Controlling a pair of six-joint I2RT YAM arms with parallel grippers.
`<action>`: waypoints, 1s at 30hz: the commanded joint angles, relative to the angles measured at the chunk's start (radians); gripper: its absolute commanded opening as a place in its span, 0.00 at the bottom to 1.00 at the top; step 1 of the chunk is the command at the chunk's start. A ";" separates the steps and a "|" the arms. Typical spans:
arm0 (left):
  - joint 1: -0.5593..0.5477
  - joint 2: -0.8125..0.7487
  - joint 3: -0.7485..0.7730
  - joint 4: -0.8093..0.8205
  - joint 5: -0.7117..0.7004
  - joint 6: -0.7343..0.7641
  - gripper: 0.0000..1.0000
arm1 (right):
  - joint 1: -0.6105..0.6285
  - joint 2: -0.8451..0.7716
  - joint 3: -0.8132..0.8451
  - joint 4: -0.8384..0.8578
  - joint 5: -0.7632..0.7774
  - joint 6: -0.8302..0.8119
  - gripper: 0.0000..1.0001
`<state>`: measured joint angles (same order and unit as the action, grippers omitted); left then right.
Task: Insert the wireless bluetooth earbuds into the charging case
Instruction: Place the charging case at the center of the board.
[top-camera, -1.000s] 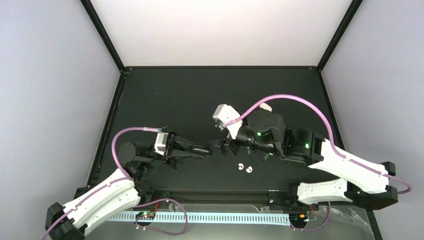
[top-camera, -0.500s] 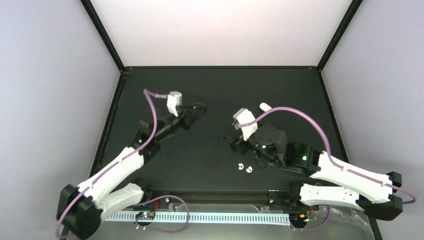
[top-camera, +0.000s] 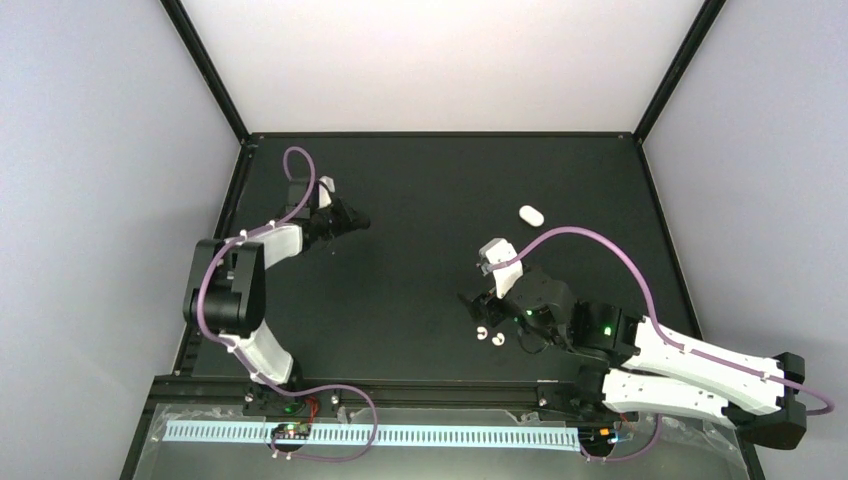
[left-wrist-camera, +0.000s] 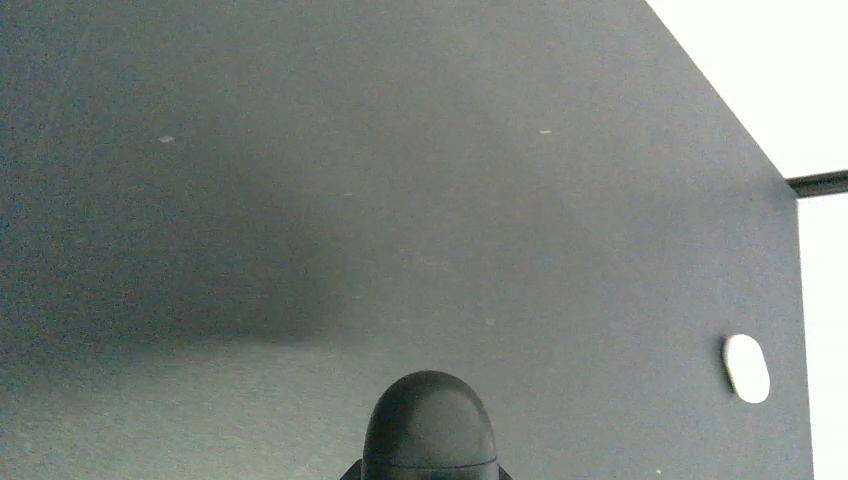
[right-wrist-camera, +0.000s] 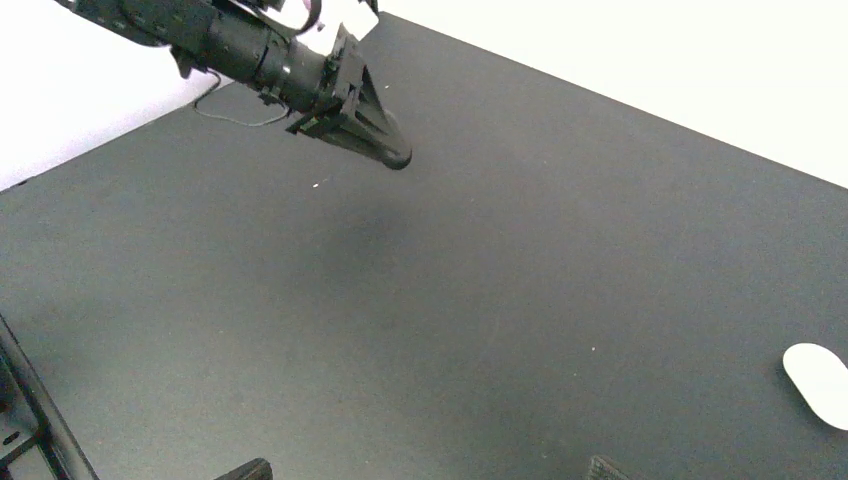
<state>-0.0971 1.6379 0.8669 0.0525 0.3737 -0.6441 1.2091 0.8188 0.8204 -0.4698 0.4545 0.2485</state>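
My left gripper (top-camera: 352, 220) is at the far left of the black table, shut on a black rounded charging case (left-wrist-camera: 430, 425) whose domed end sticks out past the jaws. It also shows in the right wrist view (right-wrist-camera: 385, 150). A white oval case (top-camera: 531, 214) lies closed on the table at the back right, also seen in the left wrist view (left-wrist-camera: 746, 367) and the right wrist view (right-wrist-camera: 820, 385). Two white earbuds (top-camera: 490, 337) lie side by side just on the near side of my right gripper (top-camera: 477, 302), which is open and empty. The black earbuds are out of view.
The black table (top-camera: 420, 190) has a raised rail along its left edge (top-camera: 225, 230) and near edge (top-camera: 420, 385). The left arm's purple cable (top-camera: 295, 175) loops above its wrist. White walls stand behind and to both sides.
My left arm has swung from the table's middle to the far left, carrying the black case. My right gripper has drawn back slightly toward the near side, fully uncovering the partly hidden white case.
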 joint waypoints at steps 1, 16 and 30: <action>0.052 0.109 0.037 0.063 0.104 -0.085 0.02 | -0.005 -0.026 -0.014 0.025 0.016 0.022 0.82; 0.063 0.142 -0.003 -0.016 -0.090 -0.034 0.13 | -0.006 -0.037 -0.022 0.020 0.025 0.018 0.82; 0.063 0.114 -0.005 -0.088 -0.146 -0.020 0.53 | -0.005 -0.033 0.009 -0.003 0.052 -0.003 0.82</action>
<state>-0.0399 1.7618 0.8700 0.0383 0.2897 -0.6708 1.2091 0.7864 0.8009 -0.4679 0.4725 0.2508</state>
